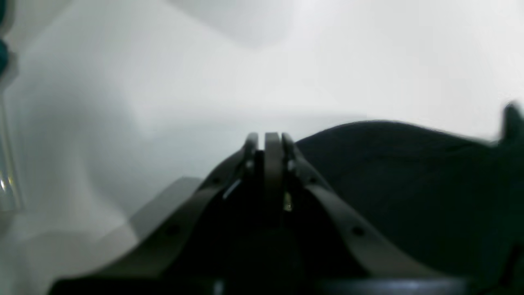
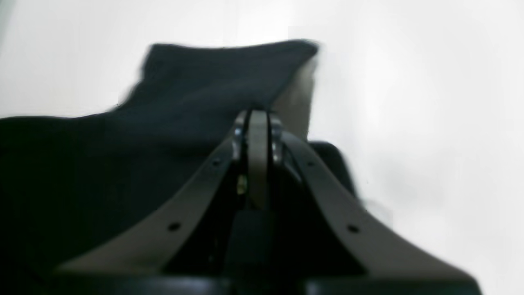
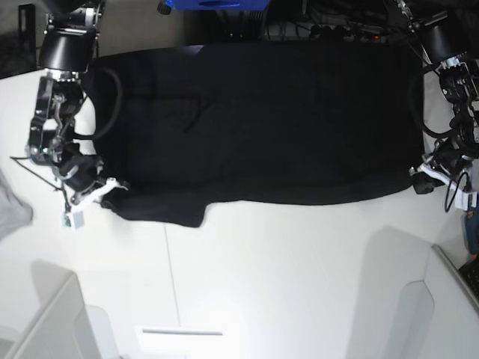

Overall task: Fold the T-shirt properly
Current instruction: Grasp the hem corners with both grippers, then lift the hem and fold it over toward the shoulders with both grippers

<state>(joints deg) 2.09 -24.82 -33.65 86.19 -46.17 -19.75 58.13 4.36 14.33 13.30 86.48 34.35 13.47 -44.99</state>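
We see the T-shirt (image 3: 262, 120) lying on the white worktop (image 3: 284, 284), spread wide across its far half, plain black side up — no print shows. Its near edge runs roughly straight, with a flap hanging lower toward the right arm's side, so it may already be doubled over once, though we cannot be sure. No compact, finished fold is there yet; we judge most of the folding still lies ahead. The right gripper (image 3: 105, 191) sits at one near corner of the cloth and the left gripper (image 3: 420, 179) at the other. Both have jaws pressed together, and each seems to pinch the shirt's edge, though the blurred wrist views leave that unsure.
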